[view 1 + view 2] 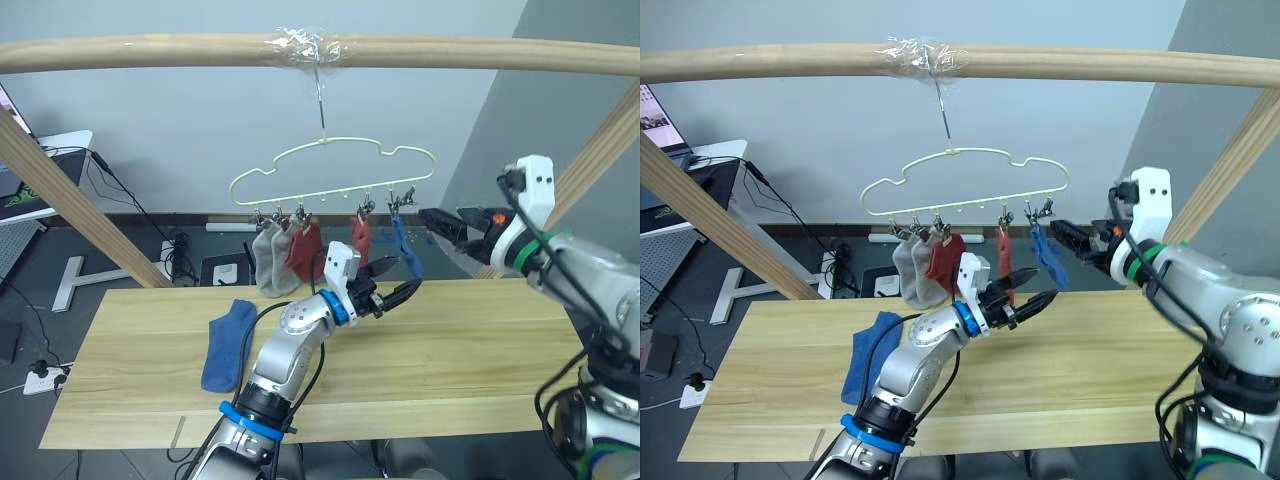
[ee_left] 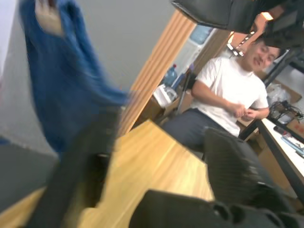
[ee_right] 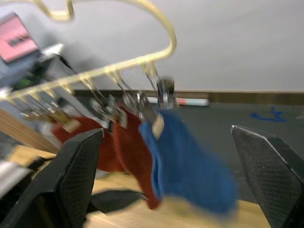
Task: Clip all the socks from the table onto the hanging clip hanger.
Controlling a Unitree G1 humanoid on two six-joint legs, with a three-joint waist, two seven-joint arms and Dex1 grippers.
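You have five socks clipped on the clip hanger [image 1: 330,170]; one blue sock [image 1: 228,345] lies on the table [image 1: 480,360]. Both the left gripper [image 1: 400,292] and right gripper [image 1: 432,222] are spread wide, empty.

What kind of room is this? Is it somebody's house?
Probably not a house: it looks like a robot lab or workshop. A seated person is by a desk with equipment, cables and a power strip lie on the floor, and the clip hanger hangs from a taped wooden bar, like a test rig.
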